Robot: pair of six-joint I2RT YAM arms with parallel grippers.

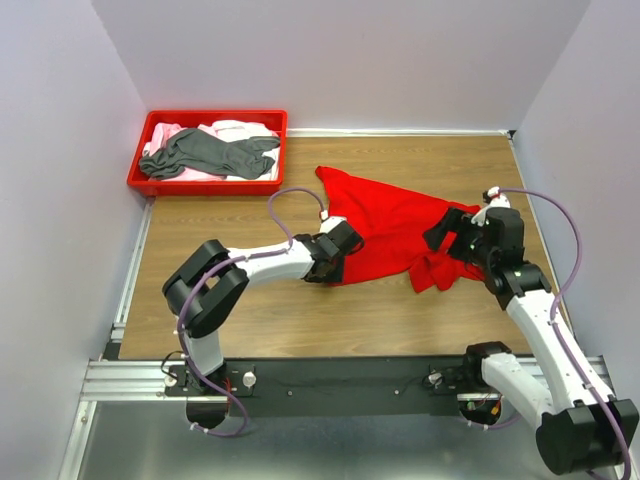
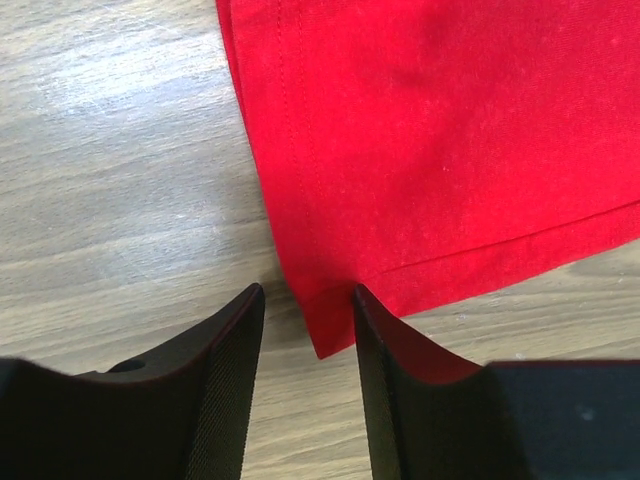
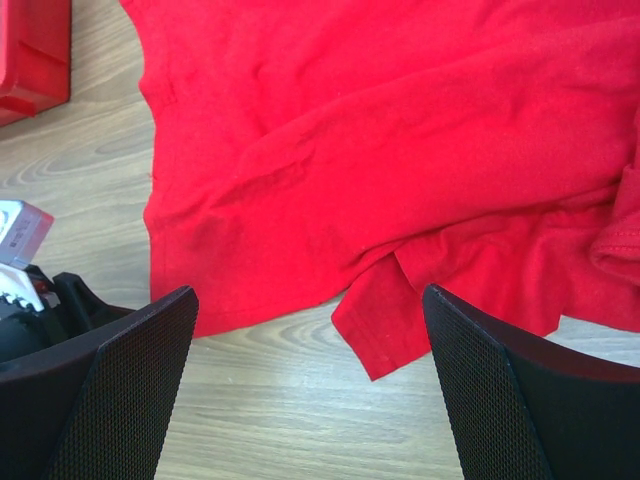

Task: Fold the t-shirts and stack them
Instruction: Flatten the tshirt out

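A bright red t-shirt (image 1: pixel 390 222) lies rumpled and partly spread on the wooden table. My left gripper (image 1: pixel 338 258) is at its lower left edge. In the left wrist view the jaws (image 2: pixel 307 292) are open a little, with the shirt's hemmed corner (image 2: pixel 325 320) lying between the fingertips. My right gripper (image 1: pixel 443 235) is over the shirt's right side, wide open and empty (image 3: pixel 308 295), above a loose hem flap (image 3: pixel 385 325). A dark grey t-shirt (image 1: pixel 210 153) lies on pale pink and white shirts (image 1: pixel 238 130) in the tray.
A rigid red plastic tray (image 1: pixel 270 120) stands at the back left of the table; its corner shows in the right wrist view (image 3: pixel 30 50). Bare wood (image 1: pixel 250 320) lies in front of the red shirt. Grey walls close in the left, back and right.
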